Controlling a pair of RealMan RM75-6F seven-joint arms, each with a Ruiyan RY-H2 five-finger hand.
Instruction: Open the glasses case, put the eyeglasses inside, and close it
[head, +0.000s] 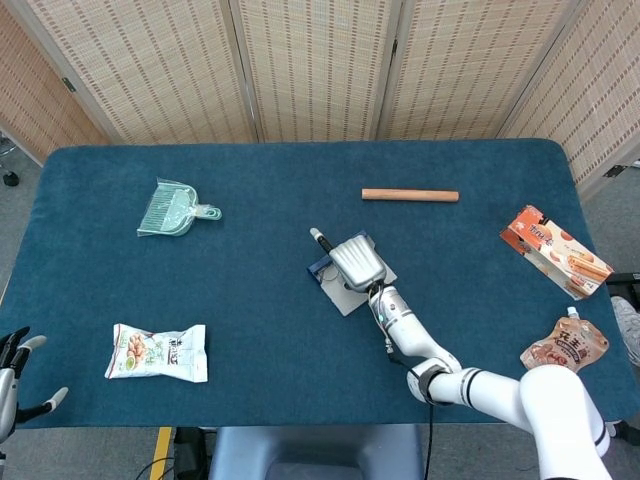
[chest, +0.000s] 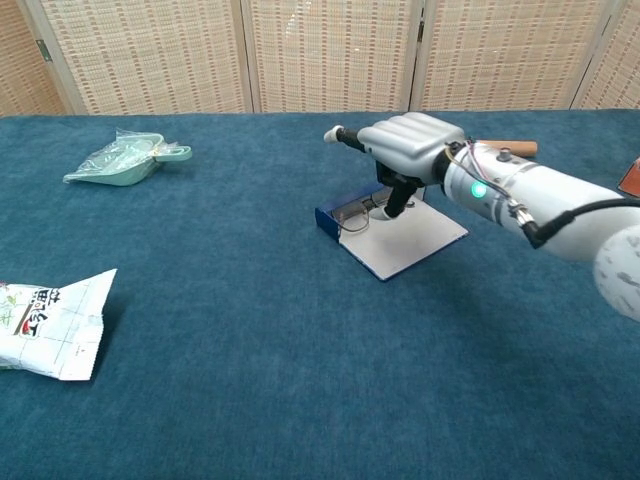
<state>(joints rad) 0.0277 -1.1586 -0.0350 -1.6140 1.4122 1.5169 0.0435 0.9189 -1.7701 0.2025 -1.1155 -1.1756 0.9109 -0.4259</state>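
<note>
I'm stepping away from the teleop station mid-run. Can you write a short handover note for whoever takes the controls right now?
Right hand: above the open glasses case, fingers reaching down to the eyeglasses; whether it grips them cannot be told.
Left hand: off the table's near left corner, fingers apart, holding nothing.
Done: case is open, its flap flat on the table; eyeglasses lie at the case's dark blue end.
Left: seat the eyeglasses fully, withdraw the hand, close the case.

case (chest: 395, 238): under right hand (chest: 405, 150)
eyeglasses (chest: 362, 211): below fingers, on case
dustpan (head: 175, 209): far left
wooden rod (head: 410, 195): behind-right
</note>
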